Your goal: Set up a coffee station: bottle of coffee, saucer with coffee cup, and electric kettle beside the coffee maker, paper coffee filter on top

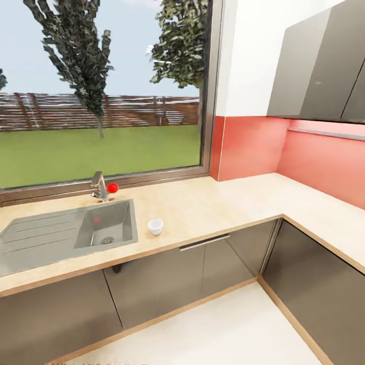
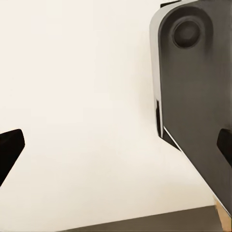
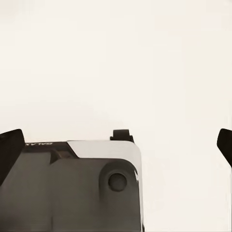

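Head view: L-shaped beige countertop (image 1: 218,203) runs under a big window (image 1: 101,86) and turns along the pink backsplash (image 1: 253,147) at 3 o'clock. Steel sink (image 1: 56,233) with drainboard sits at 9 o'clock, faucet (image 1: 100,186) with a red knob behind the basin. Small white coffee cup (image 1: 155,226) stands upright on the counter just beside the sink's right edge, roughly at centre, slightly toward 7 o'clock. Dark grey base cabinets (image 1: 167,279) below, grey wall cabinets (image 1: 324,66) at 2 o'clock, pale floor (image 1: 228,329) at 6 o'clock. Trees, lawn and fence outside.

Left wrist view: left gripper (image 2: 116,145) has its dark fingertips (image 2: 9,147) at the far edges of the frame, spread wide apart with nothing between them. Behind is pale floor, plus a grey rounded robot base part (image 2: 193,92) at 2 o'clock.

Right wrist view: right gripper (image 3: 116,145) also has its fingertips (image 3: 10,145) spread wide, nothing held. Pale floor behind, a grey base part (image 3: 72,188) with a round knob at 7 o'clock.
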Tool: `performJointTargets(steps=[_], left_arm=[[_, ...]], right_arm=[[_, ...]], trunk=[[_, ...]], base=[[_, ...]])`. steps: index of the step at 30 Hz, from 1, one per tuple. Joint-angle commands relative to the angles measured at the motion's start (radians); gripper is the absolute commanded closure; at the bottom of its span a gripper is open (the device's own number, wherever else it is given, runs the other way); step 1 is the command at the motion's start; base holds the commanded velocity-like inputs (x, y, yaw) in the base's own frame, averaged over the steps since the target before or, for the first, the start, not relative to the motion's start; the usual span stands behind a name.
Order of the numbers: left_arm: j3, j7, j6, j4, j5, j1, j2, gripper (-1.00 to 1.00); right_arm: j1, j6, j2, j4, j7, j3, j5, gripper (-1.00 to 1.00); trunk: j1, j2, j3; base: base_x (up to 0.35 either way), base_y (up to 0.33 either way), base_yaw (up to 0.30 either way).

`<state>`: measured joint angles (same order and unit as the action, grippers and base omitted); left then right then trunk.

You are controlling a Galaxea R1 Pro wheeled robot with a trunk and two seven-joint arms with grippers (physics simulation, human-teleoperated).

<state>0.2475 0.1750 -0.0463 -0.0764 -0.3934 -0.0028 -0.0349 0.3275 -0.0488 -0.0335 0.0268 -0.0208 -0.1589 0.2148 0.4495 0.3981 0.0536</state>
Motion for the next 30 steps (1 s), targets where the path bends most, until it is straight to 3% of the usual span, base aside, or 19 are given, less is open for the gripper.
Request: performJointTargets(steps=[1,23,30], left_arm=[[0.008,0.002,-0.003,0.0,-0.011,0.0,0.0,-1.0],[0.008,0.003,-0.003,0.0,-0.011,0.0,0.001,-1.0],[0.01,0.003,-0.003,0.0,-0.01,0.0,-0.001,-1.0]], right_arm=[[0.0,-0.003,0.0,-0.001,-0.002,-0.008,0.01,-1.0],[0.001,-0.003,-0.001,-0.001,-0.002,-0.008,0.01,-1.0],[0.001,-0.003,-0.001,-0.001,-0.001,-0.008,0.01,-1.0]], trunk=[[0.001,0.002,0.001],[0.001,0.002,-0.012],[0.001,0.002,-0.016]], base=[[0.0,-0.235,0.278],[-0.001,-0.268,0.278],[-0.158,-0.228,0.278]])
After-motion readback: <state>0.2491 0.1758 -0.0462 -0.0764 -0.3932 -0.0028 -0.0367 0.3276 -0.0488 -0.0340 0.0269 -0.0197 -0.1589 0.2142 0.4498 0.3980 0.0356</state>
